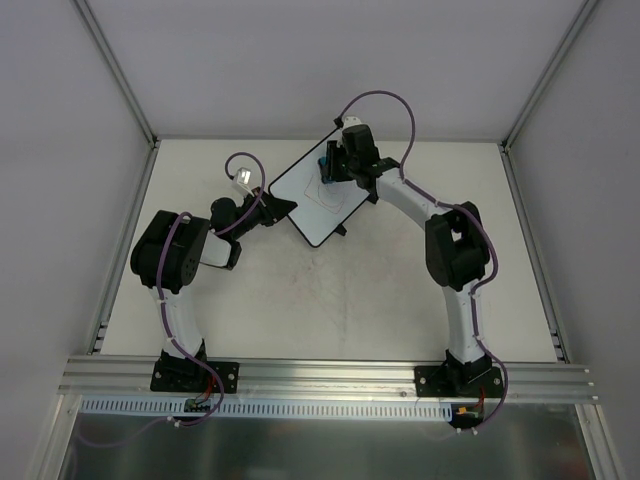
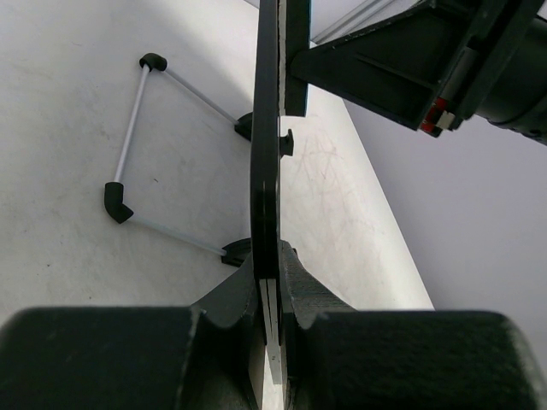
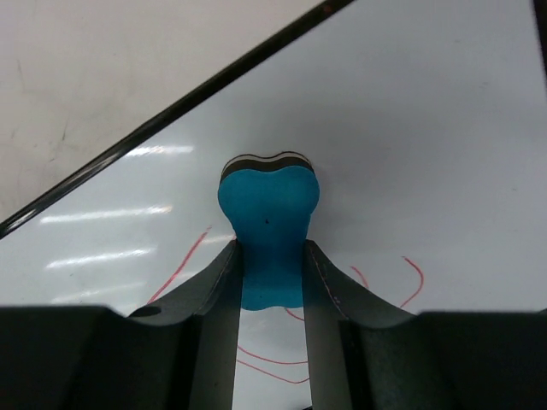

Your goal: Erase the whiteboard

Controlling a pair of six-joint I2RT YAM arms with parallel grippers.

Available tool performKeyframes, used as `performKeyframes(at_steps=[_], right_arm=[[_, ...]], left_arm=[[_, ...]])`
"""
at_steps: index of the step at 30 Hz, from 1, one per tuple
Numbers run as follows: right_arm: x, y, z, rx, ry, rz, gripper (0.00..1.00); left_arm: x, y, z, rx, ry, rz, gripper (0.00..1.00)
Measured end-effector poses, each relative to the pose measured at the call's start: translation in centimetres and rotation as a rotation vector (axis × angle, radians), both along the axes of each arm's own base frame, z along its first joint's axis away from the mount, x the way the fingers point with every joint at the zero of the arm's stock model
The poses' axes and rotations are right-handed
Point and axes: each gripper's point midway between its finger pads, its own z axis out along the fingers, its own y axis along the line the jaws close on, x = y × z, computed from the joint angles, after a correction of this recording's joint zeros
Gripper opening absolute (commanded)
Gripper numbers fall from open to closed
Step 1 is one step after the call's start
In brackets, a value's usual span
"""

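The left end effector (image 1: 283, 207) is clamped shut on the left edge of the whiteboard (image 1: 318, 205), which sits near the middle of the counter's (image 1: 330, 300) far edge. The right end effector (image 3: 272, 256) squeezes a blue eraser (image 3: 269, 201), whose tip is against the board beside the red scribble (image 3: 178, 272).

whiteboard (image 1: 312, 215): 1 | blue eraser (image 3: 269, 222): 1 | arms: 2 (left arm (image 1: 178, 265), right arm (image 1: 455, 250))
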Motion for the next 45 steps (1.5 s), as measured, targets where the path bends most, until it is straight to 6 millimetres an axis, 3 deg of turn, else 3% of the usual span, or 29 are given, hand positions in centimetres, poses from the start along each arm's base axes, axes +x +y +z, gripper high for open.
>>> performKeyframes(at_steps=[12, 27, 36, 45], right_arm=[[-4.3, 5.6, 1.2, -0.068, -0.094, 0.258, 0.0], [-7.2, 7.5, 1.0, -0.142, -0.153, 0.351, 0.0], [-6.4, 6.5, 0.9, -0.072, -0.09, 0.272, 0.0], [-2.9, -0.1, -1.4, 0.005, 0.046, 0.033, 0.0]], left_arm=[[0.0, 0.0, 0.0, 0.0, 0.003, 0.002, 0.0], [0.0, 0.0, -0.1, 0.0, 0.003, 0.002, 0.0], [0.0, 0.0, -0.1, 0.0, 0.002, 0.001, 0.0], [-0.1, 0.0, -0.1, 0.001, 0.002, 0.002, 0.0]])
